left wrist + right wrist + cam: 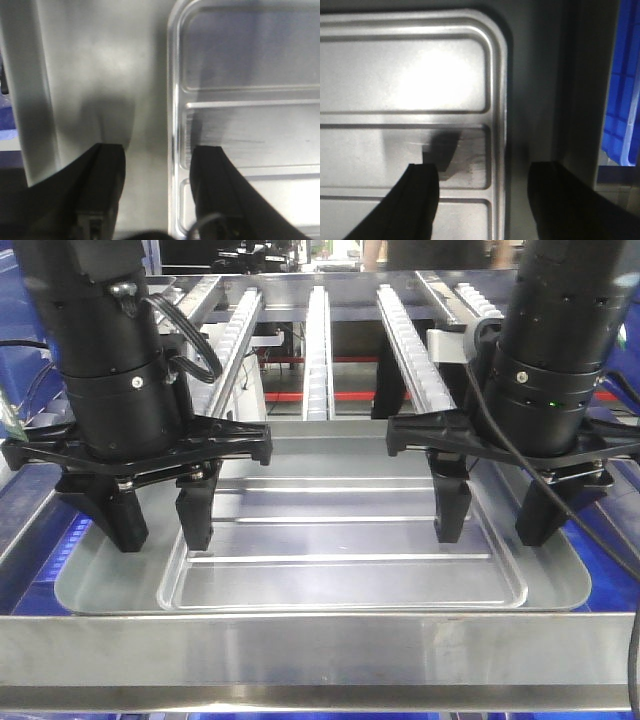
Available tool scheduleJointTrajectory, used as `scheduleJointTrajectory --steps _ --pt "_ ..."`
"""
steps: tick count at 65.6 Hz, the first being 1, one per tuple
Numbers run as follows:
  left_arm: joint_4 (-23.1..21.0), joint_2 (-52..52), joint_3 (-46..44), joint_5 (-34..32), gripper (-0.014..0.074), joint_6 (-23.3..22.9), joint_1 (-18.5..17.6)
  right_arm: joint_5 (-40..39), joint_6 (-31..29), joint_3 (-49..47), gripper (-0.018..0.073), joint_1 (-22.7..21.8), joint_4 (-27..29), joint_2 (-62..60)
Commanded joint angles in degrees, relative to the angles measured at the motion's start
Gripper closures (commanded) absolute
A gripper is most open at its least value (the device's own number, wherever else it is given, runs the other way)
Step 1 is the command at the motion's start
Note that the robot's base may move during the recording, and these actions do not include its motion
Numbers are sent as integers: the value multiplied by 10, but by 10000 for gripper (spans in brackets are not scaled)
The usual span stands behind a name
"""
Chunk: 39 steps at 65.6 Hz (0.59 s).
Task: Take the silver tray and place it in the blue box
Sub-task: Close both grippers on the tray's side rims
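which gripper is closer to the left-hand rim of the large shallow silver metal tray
Left. The left gripper straddles that rim of the silver tray, one finger inside, one outside; the right gripper straddles the opposite rim.

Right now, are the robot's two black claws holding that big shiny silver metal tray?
Left gripper: open, astride the edge of the large silver metal tray, holding nothing.
Right gripper: open, holding nothing.

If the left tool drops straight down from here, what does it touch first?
The left tool would meet the silver tray first: its fingers straddle the step between rim and recessed panel. Gap beneath is unclear.
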Motion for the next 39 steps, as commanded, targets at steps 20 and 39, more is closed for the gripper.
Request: scheduleJointTrajectory --steps 20,39 --pt "4 -24 -15 -28 362 -7 -5 -20 -6 -18 62 -2 0 -9" --pt "10 -24 -6 -29 363 -7 -5 -19 -6 -18 62 -2 3 -6"
